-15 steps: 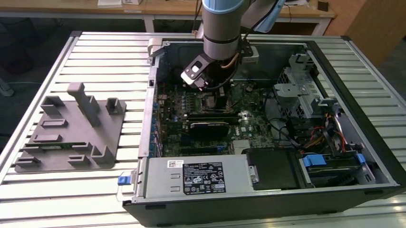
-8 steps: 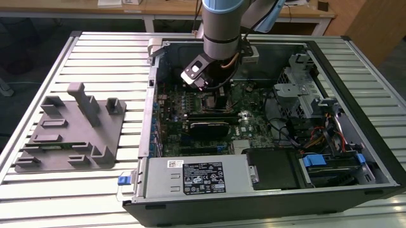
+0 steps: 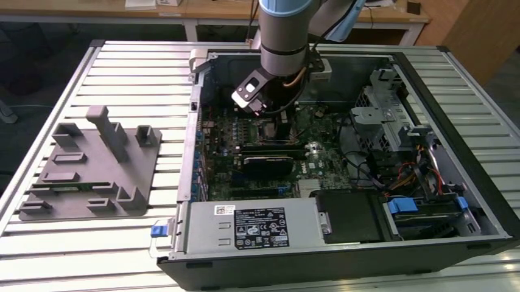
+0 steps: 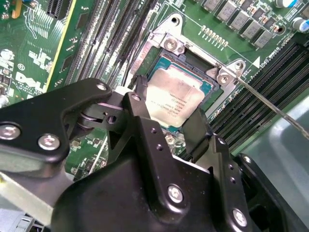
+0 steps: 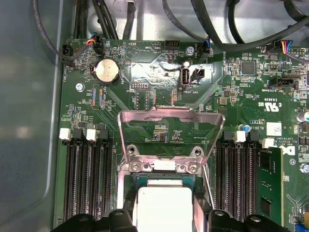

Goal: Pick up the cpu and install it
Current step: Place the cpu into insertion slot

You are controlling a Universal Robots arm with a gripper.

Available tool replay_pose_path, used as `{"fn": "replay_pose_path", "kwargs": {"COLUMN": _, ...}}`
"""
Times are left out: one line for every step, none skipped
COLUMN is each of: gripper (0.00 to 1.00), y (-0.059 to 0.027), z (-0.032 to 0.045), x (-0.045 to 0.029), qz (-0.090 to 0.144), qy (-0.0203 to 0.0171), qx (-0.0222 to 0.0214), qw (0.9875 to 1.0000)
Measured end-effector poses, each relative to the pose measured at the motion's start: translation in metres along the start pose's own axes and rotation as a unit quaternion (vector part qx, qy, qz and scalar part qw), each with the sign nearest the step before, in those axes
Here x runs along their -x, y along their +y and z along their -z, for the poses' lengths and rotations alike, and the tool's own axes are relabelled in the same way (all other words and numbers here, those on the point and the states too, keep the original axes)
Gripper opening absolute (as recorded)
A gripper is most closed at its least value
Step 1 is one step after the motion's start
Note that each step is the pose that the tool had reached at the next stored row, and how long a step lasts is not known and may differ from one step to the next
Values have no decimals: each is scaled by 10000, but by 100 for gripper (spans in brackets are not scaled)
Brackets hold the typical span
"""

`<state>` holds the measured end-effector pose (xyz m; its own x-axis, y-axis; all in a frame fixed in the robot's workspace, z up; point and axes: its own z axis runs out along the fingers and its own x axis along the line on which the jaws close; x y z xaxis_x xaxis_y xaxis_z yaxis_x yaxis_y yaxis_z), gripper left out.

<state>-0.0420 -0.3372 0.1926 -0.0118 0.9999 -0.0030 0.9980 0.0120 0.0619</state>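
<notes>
Sitting in the motherboard socket, the cpu is below the open claw.

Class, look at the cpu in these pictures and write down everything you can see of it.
The cpu is a small flat square chip with a shiny silver metal top bearing faint print and a thin blue-green rim. It lies level within the motherboard's socket, whose metal load plate stands swung open. The gripper straddles it from above; whether it touches the chip cannot be told.
</notes>
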Motion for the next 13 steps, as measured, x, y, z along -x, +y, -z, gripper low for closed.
{"fn": "replay_pose_path", "kwargs": {"gripper": 54, "y": 0, "z": 1, "x": 0, "qz": 0, "qy": 0, "qx": 0, "qw": 10000}}
{"fn": "replay_pose_path", "kwargs": {"gripper": 54, "y": 0, "z": 1, "x": 0, "qz": 0, "qy": 0, "qx": 0, "qw": 10000}}
{"fn": "replay_pose_path", "kwargs": {"gripper": 54, "y": 0, "z": 2, "x": 0, "qz": 0, "qy": 3, "qx": 0, "qw": 10000}}
{"fn": "replay_pose_path", "kwargs": {"gripper": 54, "y": 0, "z": 2, "x": 1, "qz": -1, "qy": 14, "qx": 0, "qw": 10000}}
{"fn": "replay_pose_path", "kwargs": {"gripper": 54, "y": 0, "z": 2, "x": 0, "qz": -1, "qy": 21, "qx": 0, "qw": 10000}}
{"fn": "replay_pose_path", "kwargs": {"gripper": 54, "y": 0, "z": 2, "x": 0, "qz": -2, "qy": 23, "qx": 0, "qw": 10000}}
{"fn": "replay_pose_path", "kwargs": {"gripper": 54, "y": 0, "z": 1, "x": 0, "qz": -2, "qy": 24, "qx": 0, "qw": 10000}}
{"fn": "replay_pose_path", "kwargs": {"gripper": 54, "y": 0, "z": 0, "x": 0, "qz": -2, "qy": 23, "qx": 0, "qw": 10000}}
{"fn": "replay_pose_path", "kwargs": {"gripper": 54, "y": 0, "z": -1, "x": 0, "qz": -2, "qy": 23, "qx": 0, "qw": 10000}}
{"fn": "replay_pose_path", "kwargs": {"gripper": 54, "y": 0, "z": -1, "x": 0, "qz": -1, "qy": 23, "qx": 0, "qw": 10000}}
{"fn": "replay_pose_path", "kwargs": {"gripper": 54, "y": 0, "z": -1, "x": 0, "qz": -1, "qy": 22, "qx": -1, "qw": 10000}}
{"fn": "replay_pose_path", "kwargs": {"gripper": 54, "y": 0, "z": -1, "x": 0, "qz": -2, "qy": 22, "qx": 0, "qw": 10000}}
{"fn": "replay_pose_path", "kwargs": {"gripper": 54, "y": 0, "z": -2, "x": 0, "qz": -1, "qy": 23, "qx": 0, "qw": 10000}}
